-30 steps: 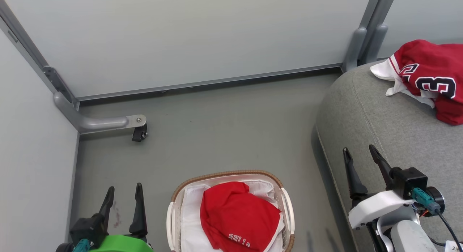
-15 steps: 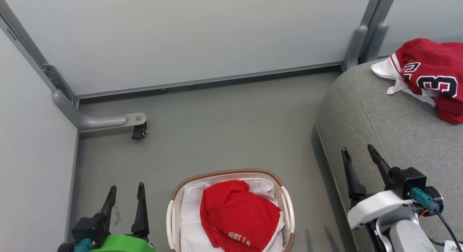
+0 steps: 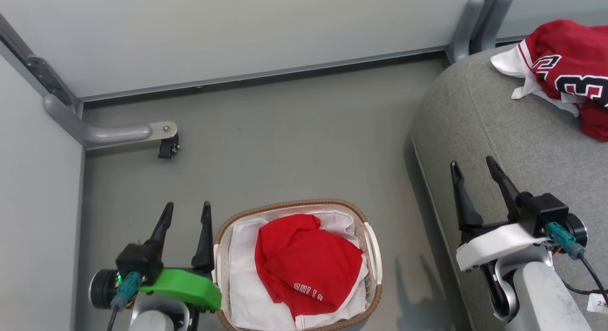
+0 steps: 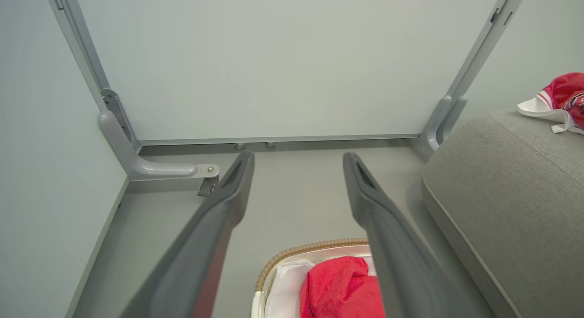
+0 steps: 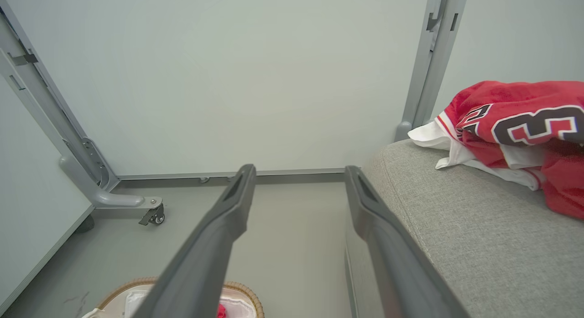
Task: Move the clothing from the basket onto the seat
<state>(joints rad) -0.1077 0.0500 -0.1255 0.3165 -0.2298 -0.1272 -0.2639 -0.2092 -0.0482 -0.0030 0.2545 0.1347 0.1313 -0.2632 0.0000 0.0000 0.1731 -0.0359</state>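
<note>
A crumpled red garment point(image 3: 306, 262) with small white lettering lies in the white basket point(image 3: 372, 241) on the floor, also seen as a red garment point(image 4: 342, 288) in the basket point(image 4: 292, 253) from the left wrist. A second red garment point(image 3: 567, 70) with black numerals rests on the grey seat point(image 3: 503, 141) at the right; it shows too as the numbered garment point(image 5: 520, 126) on the seat point(image 5: 456, 226). My left gripper point(image 3: 186, 212) stands open just left of the basket. Above the seat's left edge, my right gripper point(image 3: 472, 165) is open and holds nothing.
Pale partition panels close off the far side and the left. A grey support foot with a black caster point(image 3: 167, 148) juts onto the floor at the left. Another grey post point(image 3: 468, 22) stands behind the seat's corner. Grey floor lies between basket and panels.
The head camera has tipped down, so the whole picture has slid upward. Both grippers show higher in the view and stay open. The garments lie as before.
</note>
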